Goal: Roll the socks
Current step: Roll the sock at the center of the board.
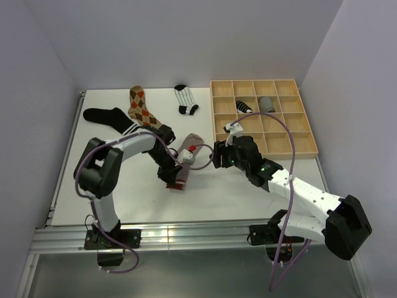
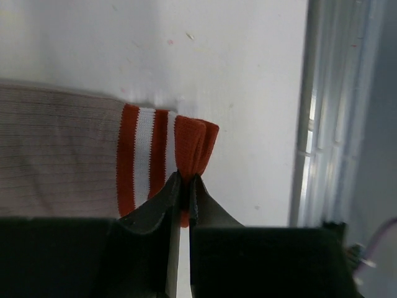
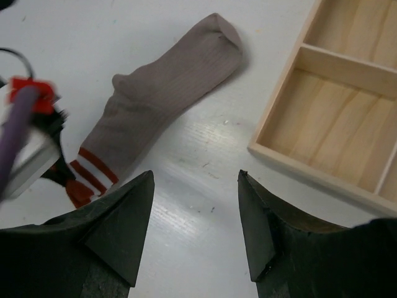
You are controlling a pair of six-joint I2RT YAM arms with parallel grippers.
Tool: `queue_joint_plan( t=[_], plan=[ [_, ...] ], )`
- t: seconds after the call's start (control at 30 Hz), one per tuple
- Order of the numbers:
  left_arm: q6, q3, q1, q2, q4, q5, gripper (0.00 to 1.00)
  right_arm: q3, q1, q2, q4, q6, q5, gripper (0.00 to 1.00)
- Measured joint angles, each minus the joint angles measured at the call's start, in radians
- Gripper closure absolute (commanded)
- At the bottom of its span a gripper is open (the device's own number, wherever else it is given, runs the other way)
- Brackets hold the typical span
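Two rolled socks (image 1: 244, 106) sit in the tray (image 1: 307, 133) upper right, three loose socks (image 1: 141, 107) lie upper left, and the centre taupe sock (image 3: 167, 87) lies unrolled, cuff (image 2: 195, 146) pinched by the left gripper (image 2: 186, 186), right gripper (image 3: 195, 180) gaping.

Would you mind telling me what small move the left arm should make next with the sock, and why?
Probably lift the red cuff slightly and curl it toward the toe: the left gripper is shut on it, and the taupe sock lies flat, unrolled.

Tightly clamped left gripper (image 2: 185, 181), angled down; right gripper (image 3: 196, 179) spread wide nearby.
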Motion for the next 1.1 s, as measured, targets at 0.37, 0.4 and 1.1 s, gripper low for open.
queue_joint_plan(
  t=[0.37, 0.4, 1.1],
  plan=[
    [0.091, 0.23, 0.088, 0.303, -0.324, 0.113, 1.0, -0.11, 0.21, 0.039, 0.193, -0.009, -0.066, 0.36],
    [0.089, 0.243, 0.089, 0.315, -0.332, 0.119, 1.0, -0.122, 0.232, 0.05, 0.22, -0.012, -0.071, 0.36],
    [-0.016, 0.369, 0.094, 0.481, -0.419, 0.134, 1.0, -0.092, 0.376, 0.453, 0.504, -0.088, -0.138, 0.31]
  ],
)
